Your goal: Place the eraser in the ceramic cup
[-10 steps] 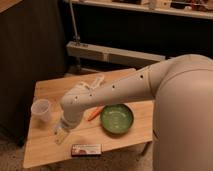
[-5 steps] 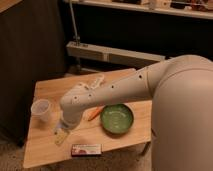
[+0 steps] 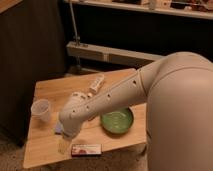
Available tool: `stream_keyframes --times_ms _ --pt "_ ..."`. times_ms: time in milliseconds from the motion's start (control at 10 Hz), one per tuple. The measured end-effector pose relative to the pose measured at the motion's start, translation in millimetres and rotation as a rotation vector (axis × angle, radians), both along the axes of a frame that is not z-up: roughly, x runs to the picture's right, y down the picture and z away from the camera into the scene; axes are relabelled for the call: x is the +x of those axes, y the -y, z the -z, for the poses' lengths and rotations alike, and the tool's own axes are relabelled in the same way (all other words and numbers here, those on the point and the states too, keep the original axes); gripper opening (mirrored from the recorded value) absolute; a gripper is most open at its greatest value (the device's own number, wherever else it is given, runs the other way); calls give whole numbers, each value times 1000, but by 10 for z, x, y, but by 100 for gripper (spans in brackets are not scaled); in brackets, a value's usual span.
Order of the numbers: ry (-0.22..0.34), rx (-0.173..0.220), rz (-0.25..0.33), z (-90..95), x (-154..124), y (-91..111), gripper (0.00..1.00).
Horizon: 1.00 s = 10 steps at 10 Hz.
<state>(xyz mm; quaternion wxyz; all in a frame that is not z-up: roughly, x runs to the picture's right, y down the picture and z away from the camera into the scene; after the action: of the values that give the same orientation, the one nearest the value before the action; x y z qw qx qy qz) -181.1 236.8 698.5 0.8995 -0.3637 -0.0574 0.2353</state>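
Gripper (image 3: 63, 145) hangs low over the table (image 3: 52, 92) front edge; you cannot tell its state. Just beside it the eraser (image 3: 86, 149) lies flat, apart from the ceramic cup (image 3: 41, 110). You have grasp, carry and drop left.

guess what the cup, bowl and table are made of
Cup: pale, slightly see-through; plastic or thin ceramic. Bowl: green with a sheen; glazed ceramic or plastic. Table: tan, matte; probably wood. End effector hangs at the table's front left, beside the eraser.
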Motion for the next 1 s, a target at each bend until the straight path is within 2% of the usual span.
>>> stream_keyframes --times_ms 400,800,1000 --pt "42 6 44 -125 48 -246 80" --pt "40 -13 81 -345 91 -470 80" --pt "41 -20 88 -381 145 -529 80"
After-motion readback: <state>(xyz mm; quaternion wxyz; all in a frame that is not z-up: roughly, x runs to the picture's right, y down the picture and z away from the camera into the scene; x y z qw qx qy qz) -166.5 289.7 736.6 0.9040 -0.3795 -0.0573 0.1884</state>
